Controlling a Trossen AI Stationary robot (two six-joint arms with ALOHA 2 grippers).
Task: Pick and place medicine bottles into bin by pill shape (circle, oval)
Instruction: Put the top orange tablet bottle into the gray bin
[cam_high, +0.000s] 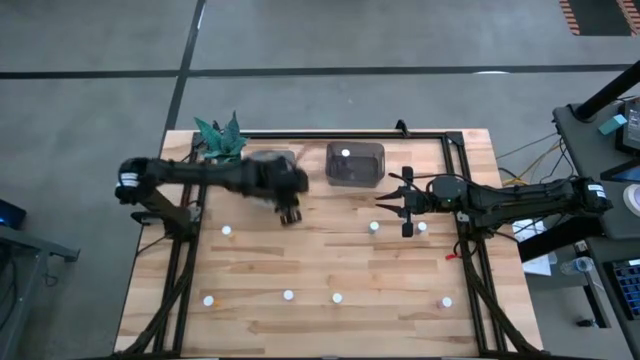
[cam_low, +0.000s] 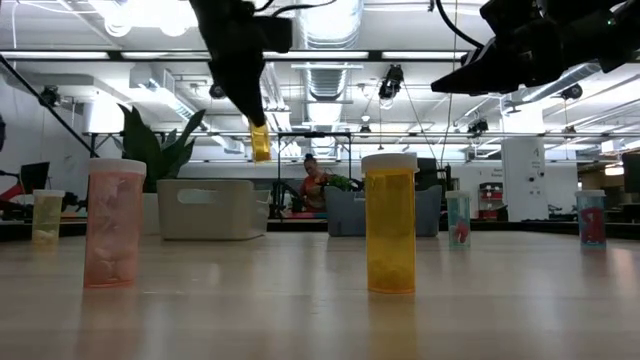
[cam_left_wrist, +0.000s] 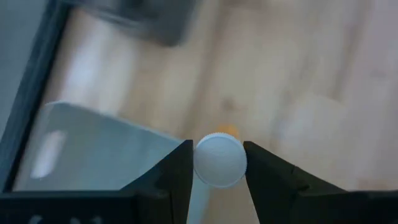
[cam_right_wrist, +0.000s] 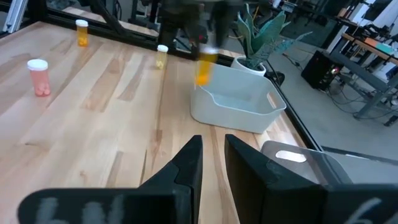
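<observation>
My left gripper (cam_high: 290, 212) is shut on a small orange bottle with a white cap (cam_left_wrist: 219, 160), held in the air just in front of the light bin (cam_high: 268, 160). The bottle also shows in the low view (cam_low: 260, 140) and the right wrist view (cam_right_wrist: 204, 71). My right gripper (cam_high: 385, 206) hovers at the table's right with a narrow gap between its fingers (cam_right_wrist: 213, 149), empty, near two standing bottles (cam_high: 374, 227) (cam_high: 421, 227). Several more bottles stand on their bases along the table's near side (cam_high: 288, 295). A white cap (cam_high: 345, 153) shows inside the dark bin (cam_high: 372, 165). My left gripper pinches the bottle's round white cap (cam_left_wrist: 219, 160) by its sides between the two fingers (cam_left_wrist: 177, 174). The fingers come from above, pointing down. The orange body (cam_low: 260, 140) hangs below them, nearly upright, clear of the table.
The light bin (cam_left_wrist: 93, 149) and the dark bin (cam_left_wrist: 137, 18) stand side by side at the table's far edge. A green plant (cam_high: 220, 135) stands at the far left corner. A black frame (cam_high: 460, 150) runs along the table's edges. Bare wood lies mid-table (cam_high: 320, 250).
</observation>
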